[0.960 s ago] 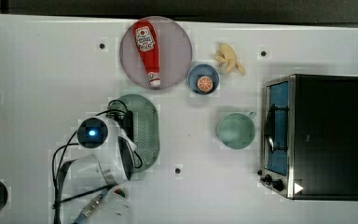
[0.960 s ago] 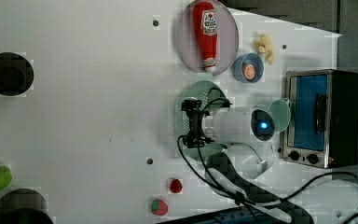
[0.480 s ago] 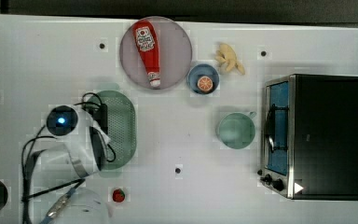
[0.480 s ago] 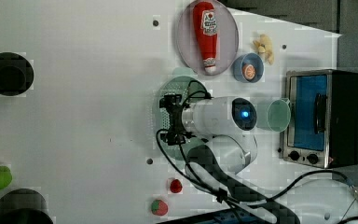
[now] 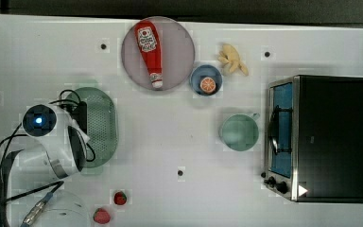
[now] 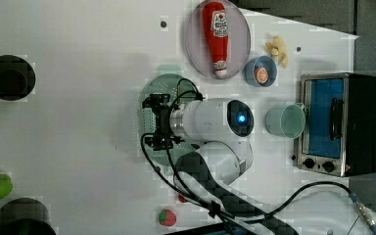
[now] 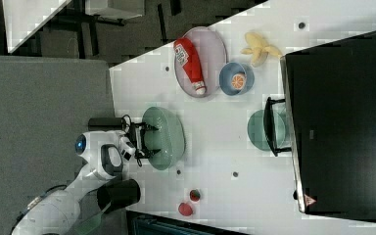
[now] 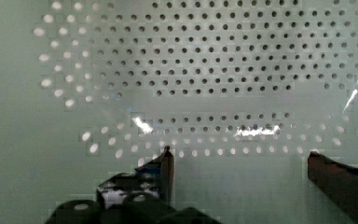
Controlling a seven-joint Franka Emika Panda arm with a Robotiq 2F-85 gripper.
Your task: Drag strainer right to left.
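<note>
The pale green oval strainer (image 5: 101,125) lies at the top view's left side, partly under the arm; it also appears in the left view (image 6: 162,84) and the right view (image 7: 169,137). My gripper (image 6: 157,122) reaches down into the strainer near its edge. In the wrist view the perforated bottom of the strainer (image 8: 205,70) is very close. The gripper (image 8: 240,156) is open, its two dark fingertips (image 8: 167,161) set wide apart against the strainer's inner surface, with nothing between them.
A plate (image 5: 179,56) with a ketchup bottle (image 5: 150,49) sits at the back. Near it are a blue bowl (image 5: 206,79) holding an orange slice and a banana (image 5: 232,60). The mint cup (image 5: 238,132) stands beside the toaster oven (image 5: 324,137). Strawberries (image 5: 119,197) lie at the front.
The arm and the strainer have slid together toward the top view's left, away from the cup; the strawberries near the front have come out from under the arm.
</note>
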